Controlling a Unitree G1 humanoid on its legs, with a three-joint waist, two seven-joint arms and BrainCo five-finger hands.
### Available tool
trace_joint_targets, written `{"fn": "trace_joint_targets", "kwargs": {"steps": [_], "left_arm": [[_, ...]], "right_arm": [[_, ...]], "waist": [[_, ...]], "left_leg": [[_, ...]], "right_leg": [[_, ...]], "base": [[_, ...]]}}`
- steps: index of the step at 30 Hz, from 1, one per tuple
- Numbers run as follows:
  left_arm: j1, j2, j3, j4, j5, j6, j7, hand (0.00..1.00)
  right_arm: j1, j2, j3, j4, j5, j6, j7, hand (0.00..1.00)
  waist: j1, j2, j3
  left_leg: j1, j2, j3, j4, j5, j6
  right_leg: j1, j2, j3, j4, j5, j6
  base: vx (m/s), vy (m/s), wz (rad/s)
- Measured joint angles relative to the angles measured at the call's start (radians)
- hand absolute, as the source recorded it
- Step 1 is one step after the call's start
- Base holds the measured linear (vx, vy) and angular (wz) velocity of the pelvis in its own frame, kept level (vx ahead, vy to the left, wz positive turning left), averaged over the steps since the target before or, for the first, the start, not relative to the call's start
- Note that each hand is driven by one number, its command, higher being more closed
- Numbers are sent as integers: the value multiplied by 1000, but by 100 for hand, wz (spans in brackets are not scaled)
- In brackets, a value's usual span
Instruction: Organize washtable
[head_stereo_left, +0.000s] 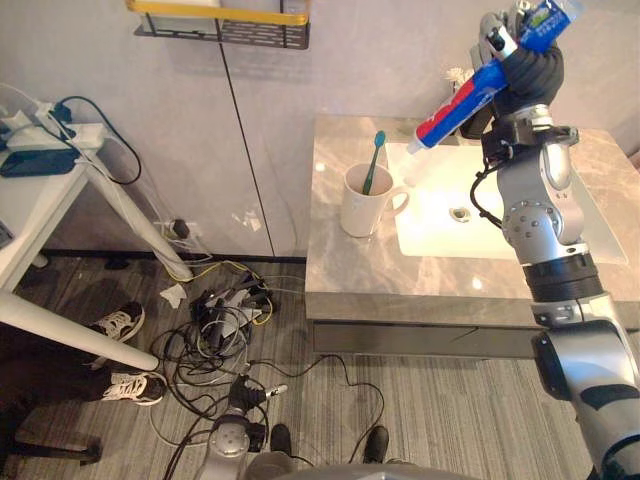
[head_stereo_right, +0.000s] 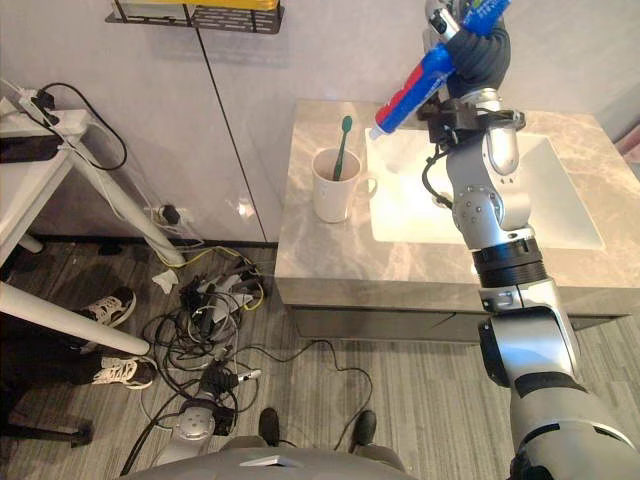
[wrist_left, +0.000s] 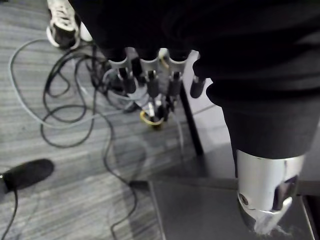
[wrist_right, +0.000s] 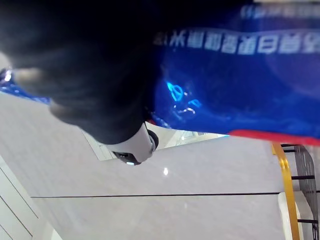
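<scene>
The right hand (head_stereo_left: 512, 48) is raised high above the back part of the washtable (head_stereo_left: 350, 265), and its fingers are closed around a toothpaste tube (head_stereo_left: 470, 100), which it grips near the flat end. The tube is blue with a red band and a white part at the cap, and it is tilted. The flat end points up past the hand, and the cap end points down to the robot's left, in the air above the rear edge of the sink (head_stereo_left: 430, 225). It touches nothing there. In the right wrist view the blue side of the tube lies directly against the dark cover of the hand. Below the cap end, a little to the left, a white mug (head_stereo_left: 365, 205) stands upright on the grey marble top, just beside the left rim of the white sink, with its handle turned toward the sink. A green toothbrush (head_stereo_left: 374, 160) stands in the mug, leaning, with the head up. On the wall above and to the left of the washtable there is a dark wire shelf (head_stereo_left: 222, 22) with a yellow rim. The left hand (wrist_left: 148, 75) hangs low beside the washtable with its fingers relaxed, pointing to the floor (wrist_left: 65, 170), and it holds nothing. On the floor to the left of the washtable lies a heap of cables (head_stereo_left: 215, 325), and near them a pair of sneakers (head_stereo_left: 120, 322) shows under a white table (head_stereo_left: 40, 190).
</scene>
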Motion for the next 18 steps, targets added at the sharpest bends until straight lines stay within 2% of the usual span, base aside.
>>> {"fn": "trace_joint_targets", "kwargs": {"steps": [7,18], "left_arm": [[-7,0,-2,16,-21,5,-8,0],[-3,1,-9,16,-27,7,-7,0]], "right_arm": [[-90,-28,83,40,-38,10,15,100],[-127,-30,125,42,-76,29,26,100]], "waist": [[20,-1,1],[22,-6,33]], "left_leg": [[-9,0,-1,6,0,0],[-10,1,-2,9,0,0]], "right_leg": [[-5,2,-1,0,1,0],[-6,3,-4,0,2,-2]], "base": [[0,0,0],[0,0,0]]}}
